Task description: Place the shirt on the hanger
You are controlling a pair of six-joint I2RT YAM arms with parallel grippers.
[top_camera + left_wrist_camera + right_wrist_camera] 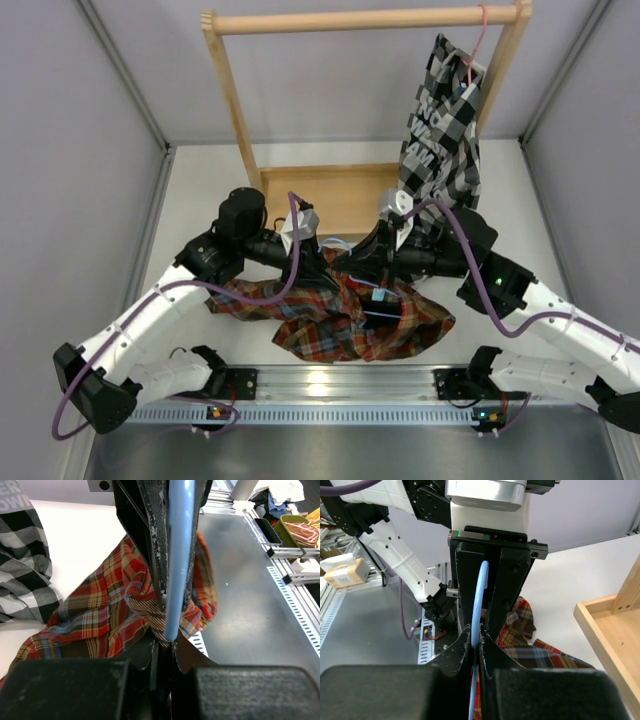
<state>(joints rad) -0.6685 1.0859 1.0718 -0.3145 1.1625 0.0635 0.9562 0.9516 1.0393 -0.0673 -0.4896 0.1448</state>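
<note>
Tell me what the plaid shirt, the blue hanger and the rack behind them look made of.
The shirt looks like soft woven cloth, perhaps cotton or flannel: it is matte and bunches in loose folds. The hanger is a smooth light-blue bar with a slight sheen, likely plastic or coated wire; I cannot tell which. The rack looks like pale, unpainted wood, tan and matte.

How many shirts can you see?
2. The plaid shirt hangs bunched over the table with the blue hanger. The black-and-white checked shirt hangs on the wooden rack, back right. Far-off clutter is too unclear to count.
</note>
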